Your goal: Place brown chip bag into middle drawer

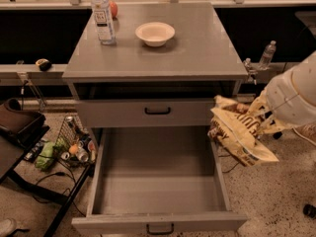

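The brown chip bag [240, 132], dark brown and tan-yellow, hangs in the air just right of the cabinet, overlapping the right rim of the middle drawer. My gripper [261, 121] is shut on the bag's upper right part, mostly hidden behind it, under my white arm [296, 100]. The middle drawer [158, 191] is pulled far out toward the front, its plain grey inside bare, its black handle [160, 228] at the bottom. A shut grey drawer front [158, 111] sits above it.
On the cabinet top [197, 53] stand a water bottle [102, 16], a white bowl [155, 33] and a small orange-red object [114, 9]. On the floor at left are a wire basket with cans [74, 144] and cables; a dark bag [17, 122] lies on a black table there. A small bottle [266, 55] stands at right.
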Robot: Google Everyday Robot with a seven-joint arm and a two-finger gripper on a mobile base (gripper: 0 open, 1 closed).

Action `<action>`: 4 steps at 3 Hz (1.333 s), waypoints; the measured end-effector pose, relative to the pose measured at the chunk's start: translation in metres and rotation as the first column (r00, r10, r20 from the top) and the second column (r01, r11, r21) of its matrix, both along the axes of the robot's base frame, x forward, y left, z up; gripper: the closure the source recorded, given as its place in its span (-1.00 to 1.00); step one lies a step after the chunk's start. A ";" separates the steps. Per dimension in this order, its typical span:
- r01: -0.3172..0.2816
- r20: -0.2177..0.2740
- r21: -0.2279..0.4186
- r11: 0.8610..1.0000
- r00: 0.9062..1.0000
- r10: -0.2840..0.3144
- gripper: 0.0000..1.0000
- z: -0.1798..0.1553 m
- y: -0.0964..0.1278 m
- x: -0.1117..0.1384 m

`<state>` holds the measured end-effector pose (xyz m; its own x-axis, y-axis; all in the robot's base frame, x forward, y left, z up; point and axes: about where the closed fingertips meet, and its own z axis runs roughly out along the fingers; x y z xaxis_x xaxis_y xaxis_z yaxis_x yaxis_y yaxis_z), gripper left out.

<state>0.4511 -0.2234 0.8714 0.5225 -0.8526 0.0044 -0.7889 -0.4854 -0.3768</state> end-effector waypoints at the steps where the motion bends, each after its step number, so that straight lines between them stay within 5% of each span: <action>1: -0.068 0.016 0.052 0.996 0.998 0.068 1.00 0.002 0.018 0.000; 3: -0.104 0.005 0.050 0.993 0.995 0.104 1.00 -0.012 0.037 0.003; 4: -0.140 -0.058 0.122 0.983 0.987 0.148 1.00 -0.080 0.073 0.004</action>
